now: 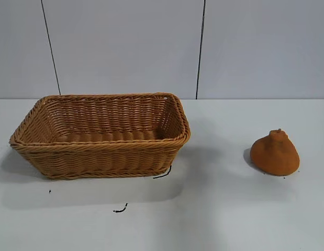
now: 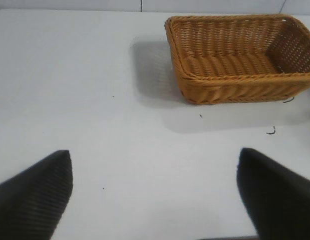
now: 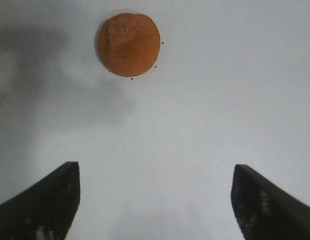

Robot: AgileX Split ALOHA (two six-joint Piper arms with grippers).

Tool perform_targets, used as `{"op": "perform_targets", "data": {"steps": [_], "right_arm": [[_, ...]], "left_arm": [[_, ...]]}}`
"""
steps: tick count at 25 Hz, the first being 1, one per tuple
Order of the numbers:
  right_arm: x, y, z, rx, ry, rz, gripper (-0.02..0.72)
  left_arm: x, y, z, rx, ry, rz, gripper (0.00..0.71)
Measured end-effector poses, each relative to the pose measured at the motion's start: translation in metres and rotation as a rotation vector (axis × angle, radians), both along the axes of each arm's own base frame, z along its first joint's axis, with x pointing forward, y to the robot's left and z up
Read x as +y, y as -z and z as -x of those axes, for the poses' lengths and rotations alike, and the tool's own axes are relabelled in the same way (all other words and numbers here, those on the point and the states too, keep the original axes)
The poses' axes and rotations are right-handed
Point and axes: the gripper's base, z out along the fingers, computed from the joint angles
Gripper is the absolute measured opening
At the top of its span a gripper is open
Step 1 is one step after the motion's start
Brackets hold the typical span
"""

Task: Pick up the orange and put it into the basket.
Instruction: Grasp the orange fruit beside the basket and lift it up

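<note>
The orange sits on the white table at the right, a lumpy cone with its stem nub up. The tan wicker basket stands at the left, empty. Neither arm shows in the exterior view. My right gripper is open and empty above bare table, with the orange some way ahead of its fingertips. My left gripper is open and empty above bare table, with the basket farther off ahead of it.
Short black marks lie on the table by the basket's front right corner, and another lies nearer the front. A pale panelled wall stands behind the table.
</note>
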Motion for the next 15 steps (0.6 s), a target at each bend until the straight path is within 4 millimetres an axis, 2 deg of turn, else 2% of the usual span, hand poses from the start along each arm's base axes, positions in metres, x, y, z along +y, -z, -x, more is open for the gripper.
{"op": "perform_targets", "data": {"steps": [7,15], "right_arm": [[0.001,0.063,-0.035,0.099,-0.01,-0.013,0.589],[0.01,0.126,-0.062,0.103,-0.017,-0.118,0.589]], "left_arm": [[0.0,0.0,0.0,0.0,0.0,0.0,0.639],[0.0,0.0,0.0,0.0,0.0,0.0,0.639]]}}
